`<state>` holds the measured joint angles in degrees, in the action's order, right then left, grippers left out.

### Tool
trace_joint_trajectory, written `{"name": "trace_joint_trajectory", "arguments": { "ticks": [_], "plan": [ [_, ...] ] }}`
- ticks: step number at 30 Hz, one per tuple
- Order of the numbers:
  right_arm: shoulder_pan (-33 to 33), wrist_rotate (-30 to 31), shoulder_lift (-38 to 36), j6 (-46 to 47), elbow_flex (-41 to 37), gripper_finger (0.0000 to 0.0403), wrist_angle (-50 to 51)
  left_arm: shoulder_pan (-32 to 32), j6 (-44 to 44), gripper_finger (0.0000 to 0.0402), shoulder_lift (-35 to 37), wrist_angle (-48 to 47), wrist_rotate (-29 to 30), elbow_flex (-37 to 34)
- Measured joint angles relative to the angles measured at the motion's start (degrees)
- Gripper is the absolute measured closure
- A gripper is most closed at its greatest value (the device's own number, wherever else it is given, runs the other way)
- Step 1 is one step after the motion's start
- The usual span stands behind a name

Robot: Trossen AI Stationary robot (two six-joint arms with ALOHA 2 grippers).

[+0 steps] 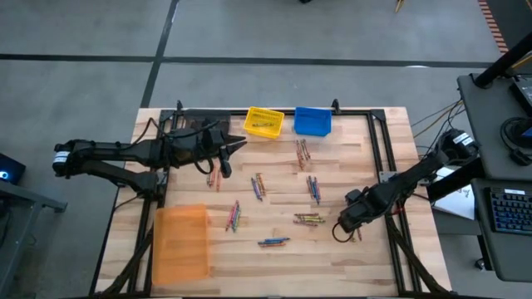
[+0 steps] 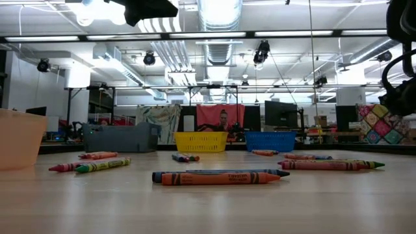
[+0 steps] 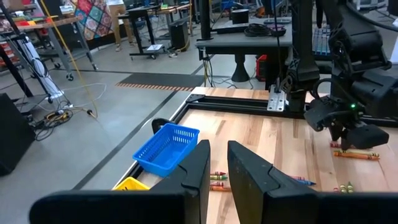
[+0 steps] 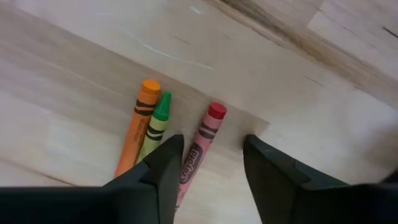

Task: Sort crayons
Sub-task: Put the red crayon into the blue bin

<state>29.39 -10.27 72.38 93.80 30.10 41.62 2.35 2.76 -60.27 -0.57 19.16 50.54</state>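
Crayons (image 1: 234, 216) lie in small loose clusters across the middle of the table (image 1: 274, 262), and what looks like a crayon lies inside the yellow bin. Going left to right in the high view: an orange bin (image 1: 181, 242) sits at the near left corner; one cluster (image 1: 214, 173) lies toward the left side under the left arm; another lies just right of the orange bin; a further cluster (image 1: 258, 186) rests near the table's centre, with a pair (image 1: 273, 242) nearer the near edge. A yellow bin (image 1: 264, 122) and a blue bin (image 1: 312, 121) stand side by side at the far edge. More crayons lie just in front of the blue bin (image 1: 302, 151), at mid-table right (image 1: 313, 188) and toward the near right (image 1: 309, 218).

Left pincer (image 1: 238, 144) hangs above the table near the far left, just left of the yellow bin; its fingers (image 3: 198, 163) stand narrowly apart with nothing between them.

Right pincer (image 1: 345, 227) is low over the table near the right edge. Its fingers (image 4: 163, 165) stand wide, straddling a red crayon (image 4: 204, 140) that lies on the wood between them; whether they touch it cannot be told. An orange crayon (image 4: 139, 124) and a green crayon (image 4: 155, 127) lie touching each other just beside the red one.
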Motion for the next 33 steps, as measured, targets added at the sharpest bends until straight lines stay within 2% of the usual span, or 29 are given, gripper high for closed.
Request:
{"name": "trace_joint_trajectory", "arguments": {
  "ticks": [15,23,27,33],
  "plan": [
    [0.0,1.25,0.07,1.35,-0.24,0.0387,-0.27,0.0,1.25,0.0363,-0.02,1.04,0.0,0.0],
    [-0.02,1.57,-0.25,1.06,1.89,0.039,3.56,0.0,1.22,0.0363,-0.07,1.01,0.0,-0.81],
    [-0.09,4.84,-0.84,1.03,5.79,0.0391,14.49,0.0,1.25,0.0363,-0.07,1.0,0.0,-0.9],
    [-0.94,10.38,-2.54,1.57,14.27,0.0391,25.66,0.0,2.23,0.0363,-0.07,1.02,-0.02,-0.96]
  ]
}}
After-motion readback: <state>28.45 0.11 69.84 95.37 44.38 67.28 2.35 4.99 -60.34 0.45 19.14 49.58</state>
